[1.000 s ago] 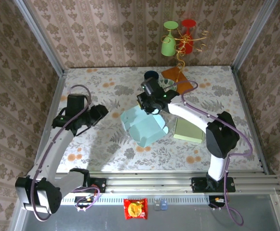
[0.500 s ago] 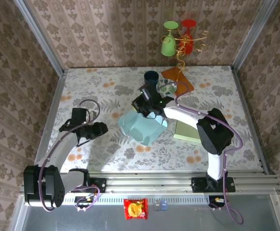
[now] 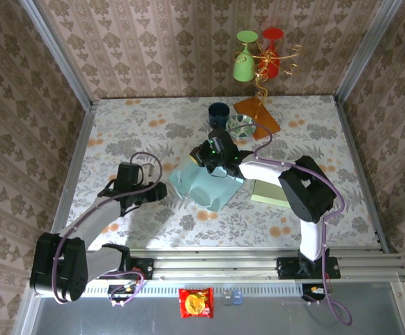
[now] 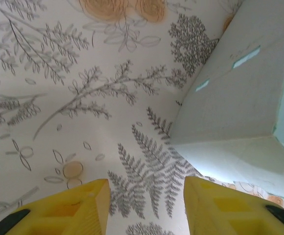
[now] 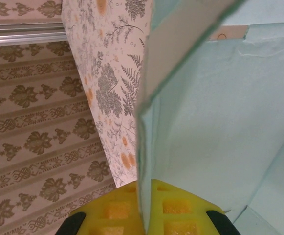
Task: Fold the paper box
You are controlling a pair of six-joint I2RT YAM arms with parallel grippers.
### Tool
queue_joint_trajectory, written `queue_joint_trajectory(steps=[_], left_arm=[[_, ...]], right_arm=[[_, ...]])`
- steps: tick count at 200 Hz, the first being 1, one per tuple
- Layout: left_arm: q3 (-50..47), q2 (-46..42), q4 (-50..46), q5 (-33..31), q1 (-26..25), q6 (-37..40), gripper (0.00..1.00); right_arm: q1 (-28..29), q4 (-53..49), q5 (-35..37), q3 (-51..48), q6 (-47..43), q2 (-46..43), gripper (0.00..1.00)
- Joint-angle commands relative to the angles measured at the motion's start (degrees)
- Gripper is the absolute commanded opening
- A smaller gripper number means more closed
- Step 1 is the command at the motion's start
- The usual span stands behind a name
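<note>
The light blue paper box point(image 3: 208, 185) lies partly folded in the middle of the table. My right gripper point(image 3: 213, 158) sits at its far edge, shut on one thin upright wall of the box point(image 5: 220, 122); the paper runs between the two yellow fingers point(image 5: 181, 215). My left gripper point(image 3: 162, 192) is low over the table just left of the box, a small gap away. Its yellow fingers point(image 4: 83, 205) stand open with only the flowered tablecloth between them. The box's pale outer side point(image 4: 229, 107) fills the right of the left wrist view.
A green pad point(image 3: 272, 190) lies right of the box. Behind it stand a dark cup point(image 3: 219, 112), a glass bowl point(image 3: 242, 126) and an orange-based wire stand point(image 3: 258, 112) holding a green and a red cup. Walls close in three sides.
My left gripper has come down by the box's left side. The right gripper, still holding the wall, has come slightly nearer and the box has shifted with it.
</note>
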Motion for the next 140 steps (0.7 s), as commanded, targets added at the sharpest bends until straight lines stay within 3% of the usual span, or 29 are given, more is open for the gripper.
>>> queue_joint_trajectory(steps=[1, 93, 140], left_arm=[[-2.3, 0.1, 7.7, -0.7, -0.8, 3.6, 0.46], [-2.3, 1.9, 12.5, -2.4, -6.5, 7.5, 0.48], [-1.6, 3.9, 16.0, -1.1, -8.2, 8.9, 0.42]], right_arm=[[-0.3, 4.2, -1.3, -1.9, -2.4, 1.0, 0.0], [-0.6, 5.3, -1.9, -1.9, -0.9, 1.2, 0.0], [-0.9, 6.7, -2.1, -2.3, 0.7, 1.4, 0.0]])
